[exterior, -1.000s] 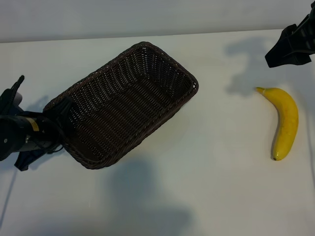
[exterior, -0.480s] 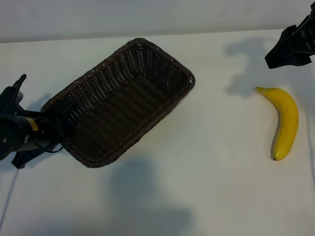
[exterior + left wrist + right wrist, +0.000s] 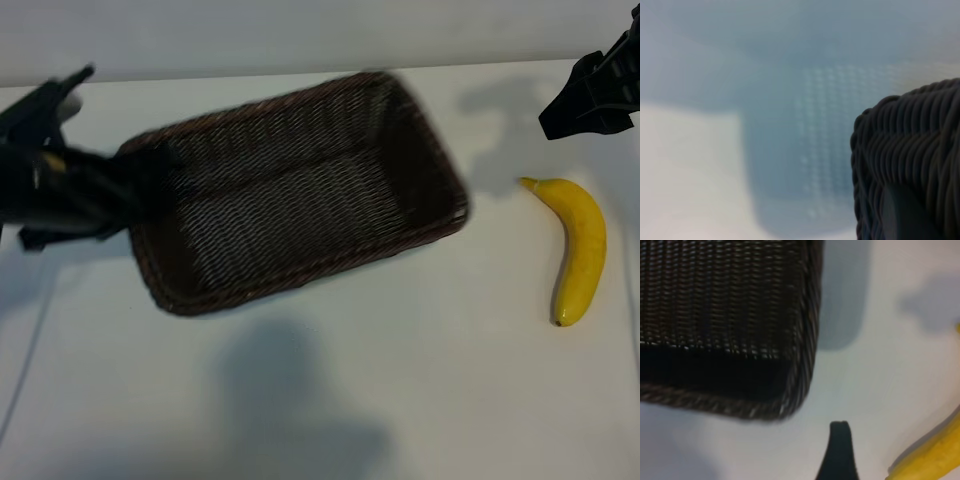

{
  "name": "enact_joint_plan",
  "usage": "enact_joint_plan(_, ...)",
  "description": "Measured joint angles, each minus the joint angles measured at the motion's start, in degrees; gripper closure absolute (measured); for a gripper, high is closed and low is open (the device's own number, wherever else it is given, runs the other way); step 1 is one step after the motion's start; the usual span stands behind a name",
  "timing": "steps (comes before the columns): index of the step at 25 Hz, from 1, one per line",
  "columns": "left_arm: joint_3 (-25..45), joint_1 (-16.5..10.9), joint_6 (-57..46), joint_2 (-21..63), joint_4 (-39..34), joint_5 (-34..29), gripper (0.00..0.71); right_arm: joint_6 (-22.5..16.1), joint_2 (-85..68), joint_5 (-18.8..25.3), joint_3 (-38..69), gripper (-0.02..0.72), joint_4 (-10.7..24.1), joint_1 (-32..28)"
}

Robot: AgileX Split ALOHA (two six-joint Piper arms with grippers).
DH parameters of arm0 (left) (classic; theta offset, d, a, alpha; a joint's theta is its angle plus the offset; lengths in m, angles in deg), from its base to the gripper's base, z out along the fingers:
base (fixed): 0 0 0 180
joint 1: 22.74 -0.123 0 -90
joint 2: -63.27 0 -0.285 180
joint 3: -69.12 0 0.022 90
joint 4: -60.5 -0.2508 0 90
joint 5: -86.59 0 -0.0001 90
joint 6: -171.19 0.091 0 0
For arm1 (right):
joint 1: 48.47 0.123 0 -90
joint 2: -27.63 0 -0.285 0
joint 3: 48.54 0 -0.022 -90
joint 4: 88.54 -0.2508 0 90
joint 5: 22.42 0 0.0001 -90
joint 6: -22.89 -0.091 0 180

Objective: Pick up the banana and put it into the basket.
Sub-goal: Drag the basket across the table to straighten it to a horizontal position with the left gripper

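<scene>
Basket (image 3: 300, 190) swings up toward the banana (image 3: 580, 245) since a second ago — left gripper (image 3: 135, 190) clamped on its rim; right gripper (image 3: 590, 100) gapes, so we wait.

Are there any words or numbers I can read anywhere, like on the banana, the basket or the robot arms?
No readable text anywhere.
Banana: plain yellow, no sticker or label.
Basket: only brown weave, no tag.
Left gripper: there is a small yellowish patch on the arm behind it that may be a label, but it is too blurred to read.
Right gripper: plain black, nothing written.
Table: no marks or signs.
</scene>
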Motion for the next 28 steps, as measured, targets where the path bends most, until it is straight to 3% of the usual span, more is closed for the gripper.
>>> enact_joint_plan(5,-6.0,-4.2,22.8,-4.5,19.2,-7.5,0.548,0.0,0.0,0.0,0.0,0.109,0.0,0.0)
enact_joint_plan(9,-7.0,-5.5,31.5,-7.7,26.3,-10.5,0.549,0.0,0.0,0.2,0.0,0.109,0.0,0.0)
enact_joint_plan(20,-7.3,-5.6,31.8,-14.6,22.0,-11.0,0.549,0.1,0.0,0.4,0.0,0.109,0.0,0.0)
enact_joint_plan(28,-13.4,-5.7,28.8,-18.6,13.0,-14.8,0.549,0.1,0.0,0.4,0.0,0.109,0.0,0.0)
